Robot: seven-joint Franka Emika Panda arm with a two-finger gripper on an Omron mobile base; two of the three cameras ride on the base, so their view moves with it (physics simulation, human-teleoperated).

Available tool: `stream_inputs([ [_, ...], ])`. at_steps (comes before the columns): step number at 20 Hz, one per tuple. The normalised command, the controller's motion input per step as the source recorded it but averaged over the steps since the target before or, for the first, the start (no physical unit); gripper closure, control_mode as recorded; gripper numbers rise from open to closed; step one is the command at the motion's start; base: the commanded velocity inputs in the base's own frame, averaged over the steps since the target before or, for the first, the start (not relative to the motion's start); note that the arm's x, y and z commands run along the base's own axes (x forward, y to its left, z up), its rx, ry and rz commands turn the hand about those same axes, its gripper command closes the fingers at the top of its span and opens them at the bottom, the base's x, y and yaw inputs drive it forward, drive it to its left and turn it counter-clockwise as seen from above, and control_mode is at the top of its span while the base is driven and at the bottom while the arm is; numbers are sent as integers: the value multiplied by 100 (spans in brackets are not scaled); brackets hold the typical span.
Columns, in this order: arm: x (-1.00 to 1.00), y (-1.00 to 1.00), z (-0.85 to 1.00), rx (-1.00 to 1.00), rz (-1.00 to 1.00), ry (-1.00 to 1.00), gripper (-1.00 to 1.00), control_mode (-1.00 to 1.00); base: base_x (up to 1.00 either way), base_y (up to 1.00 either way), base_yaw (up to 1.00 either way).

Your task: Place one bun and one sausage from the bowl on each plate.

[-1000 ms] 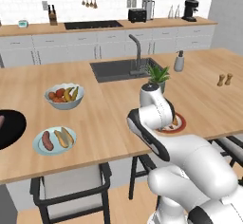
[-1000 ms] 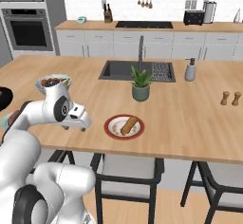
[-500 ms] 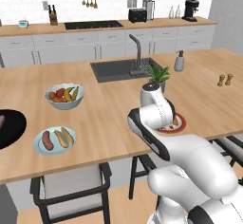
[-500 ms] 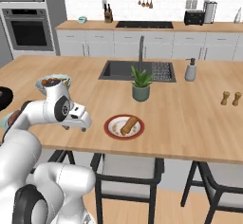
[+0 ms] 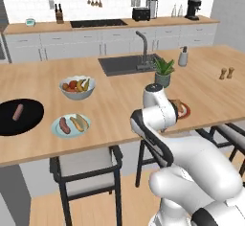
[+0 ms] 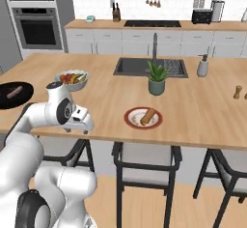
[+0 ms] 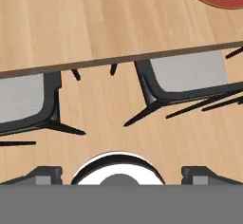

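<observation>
The wide, flat black bowl lies at the far left of the long wooden island counter and holds a single reddish sausage. Just to its right the small pale blue plate carries a sausage and a bun side by side, so that plate looks served. The white plate with the red rim sits near the counter's front edge in front of the potted green plant; it holds only a brown bun, with no sausage.

Judging from this, only the blue plate appears filled and the job is not yet at its end, with the white arm drawn back over the counter's edge. The gripper hangs just off the front edge of the counter, above the grey-seated black stools. In the hand view the two dark finger tips stand well apart at the bottom corners with nothing between them, so the claw is wide open and empty.

Since the red-rimmed plate does lack a sausage, the next move would call for a long reach left to the black bowl, where the last sausage lies. Then it remains to put that sausage on the red-rimmed plate.
</observation>
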Motion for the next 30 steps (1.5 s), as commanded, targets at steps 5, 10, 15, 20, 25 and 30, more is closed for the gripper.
stream_inputs([
  [5, 0, 0, 0, 0, 0, 0, -100, 100, 0, 100, 0],
  [10, 0, 0, 0, 0, 0, 0, -100, 100, 1, 100, 0],
  [15, 0, 0, 0, 0, 0, 0, -100, 100, 4, 94, 0],
  [20, 0, 0, 0, 0, 0, 0, -100, 100, 22, 89, 0],
  [25, 0, 0, 0, 0, 0, 0, -100, 100, 55, 30, -4],
  [30, 0, 0, 0, 0, 0, 0, -100, 100, 60, 4, 0],
])
